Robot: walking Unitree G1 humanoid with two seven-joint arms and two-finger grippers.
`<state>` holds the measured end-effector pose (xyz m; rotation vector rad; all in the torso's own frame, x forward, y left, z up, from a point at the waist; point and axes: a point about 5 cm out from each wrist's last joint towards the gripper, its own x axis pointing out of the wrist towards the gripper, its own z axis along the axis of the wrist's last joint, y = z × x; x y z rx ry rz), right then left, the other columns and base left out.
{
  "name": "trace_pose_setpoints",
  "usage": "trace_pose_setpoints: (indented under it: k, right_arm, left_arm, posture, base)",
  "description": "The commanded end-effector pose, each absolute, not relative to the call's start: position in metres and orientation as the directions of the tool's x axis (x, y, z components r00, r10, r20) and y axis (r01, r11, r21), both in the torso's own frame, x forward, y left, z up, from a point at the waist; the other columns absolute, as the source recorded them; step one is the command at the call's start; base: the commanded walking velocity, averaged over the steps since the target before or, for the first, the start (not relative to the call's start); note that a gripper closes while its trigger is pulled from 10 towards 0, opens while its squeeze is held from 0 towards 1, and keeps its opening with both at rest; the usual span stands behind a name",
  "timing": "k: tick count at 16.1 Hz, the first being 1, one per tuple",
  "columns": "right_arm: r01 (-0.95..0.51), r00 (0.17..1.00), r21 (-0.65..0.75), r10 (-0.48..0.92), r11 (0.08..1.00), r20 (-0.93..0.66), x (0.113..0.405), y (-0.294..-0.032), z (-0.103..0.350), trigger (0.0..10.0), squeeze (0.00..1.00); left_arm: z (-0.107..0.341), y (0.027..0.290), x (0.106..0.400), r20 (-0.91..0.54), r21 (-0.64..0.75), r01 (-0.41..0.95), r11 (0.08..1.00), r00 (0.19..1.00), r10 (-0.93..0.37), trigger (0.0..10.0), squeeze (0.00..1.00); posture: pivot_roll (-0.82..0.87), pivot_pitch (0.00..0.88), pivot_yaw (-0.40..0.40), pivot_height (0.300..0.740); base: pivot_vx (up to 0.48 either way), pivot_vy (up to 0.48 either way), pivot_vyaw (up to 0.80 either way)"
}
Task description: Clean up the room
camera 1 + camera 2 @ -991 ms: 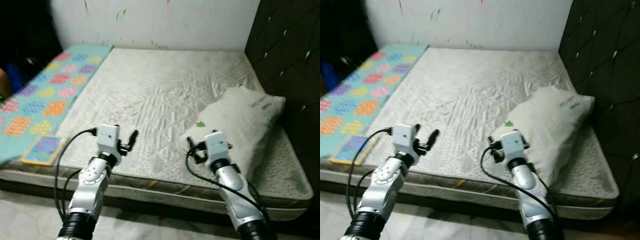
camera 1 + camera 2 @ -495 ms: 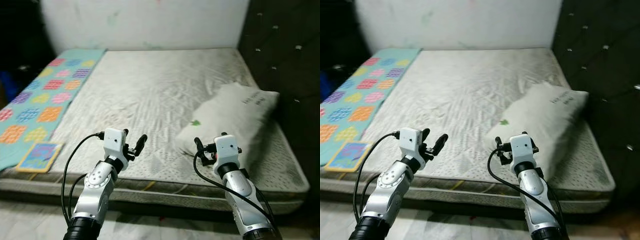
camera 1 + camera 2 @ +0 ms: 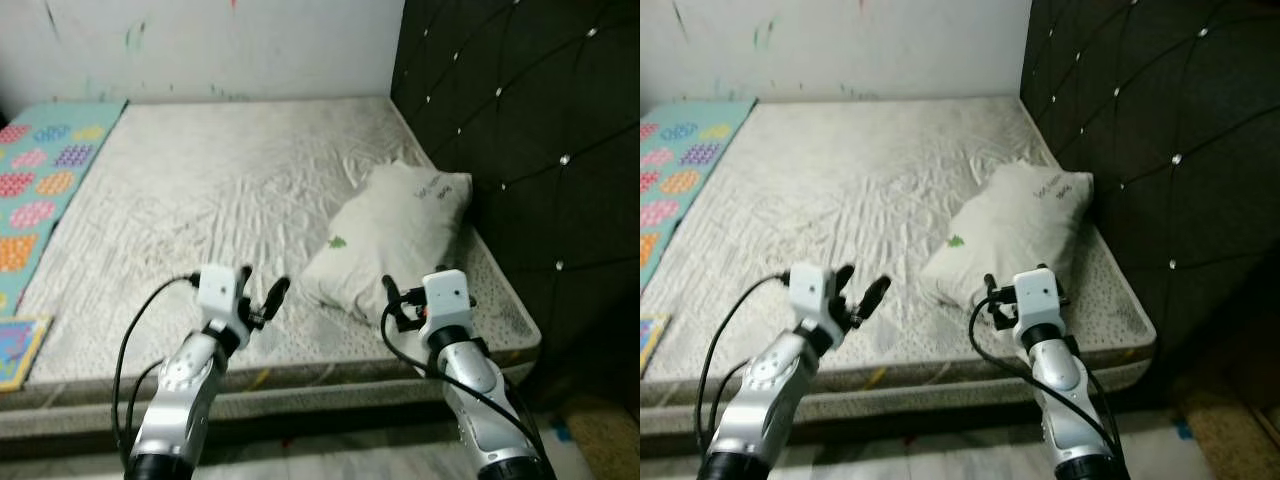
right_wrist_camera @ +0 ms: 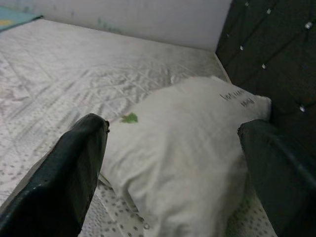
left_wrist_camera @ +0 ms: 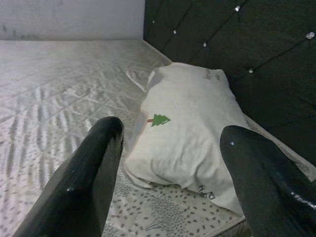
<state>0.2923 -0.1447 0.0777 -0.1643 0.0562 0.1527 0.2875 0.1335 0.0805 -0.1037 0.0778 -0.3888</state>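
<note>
Your view has swung right since a second ago: the patterned blanket (image 3: 40,190) that took up a good part of the left of the head views is now a strip at the left edge, and the dark tufted headboard (image 3: 520,130) has come in large on the right. That is the camera turning, not the bedding moving. The pillow (image 3: 395,235) lies as it did, on the mattress (image 3: 200,210) beside the headboard, its far end close to the padding, but it now sits nearer the middle of your view.

Going left to right: a small colourful book (image 3: 18,350) lies at the near left edge of the bed, on the blanket's corner. Your left gripper (image 3: 262,302) hovers over the near edge of the mattress, jaws open and empty, its wrist camera looking straight at the pillow. The pillow, with its small green tree print, comes next. Your right gripper (image 3: 992,300) hangs just short of the pillow's near corner, jaws spread wide with the pillow framed between them in the wrist view, nothing held.

I judge the turn has lined you up on the pillow as the thing to tidy; neither arm touches it yet, so the grasp is not yet begun
</note>
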Motion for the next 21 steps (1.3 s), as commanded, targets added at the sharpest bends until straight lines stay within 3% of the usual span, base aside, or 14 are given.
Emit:
trace_pose_setpoints:
  k: [1,17,21]
  right_arm:
    - [-0.170,0.985,-0.157,0.164,0.973,-0.053,0.2944,-0.1413,0.0833,10.0,0.00]
    - [-0.160,0.987,-0.159,0.152,0.974,-0.059,0.2937,-0.1433,0.0843,10.0,0.00]
    - [-0.158,0.987,-0.160,0.151,0.974,-0.059,0.2931,-0.1440,0.0849,10.0,0.00]
  left_arm:
    - [0.0878,0.1361,0.2880,-0.034,-0.109,0.373,0.921,0.925,-0.379,10.0,0.00]
    - [0.0891,0.1342,0.2872,-0.051,-0.109,0.380,0.918,0.921,-0.387,10.0,0.00]
    - [0.0882,0.1337,0.2870,-0.058,-0.113,0.379,0.919,0.920,-0.386,10.0,0.00]
  posture:
    - [-0.15,0.000,0.026,0.740]
    - [-0.16,0.000,0.031,0.740]
    - [-0.16,0.000,0.029,0.740]
  base:
    - [0.304,0.000,0.00]
    - [0.308,0.000,0.00]
    - [0.000,0.000,0.00]
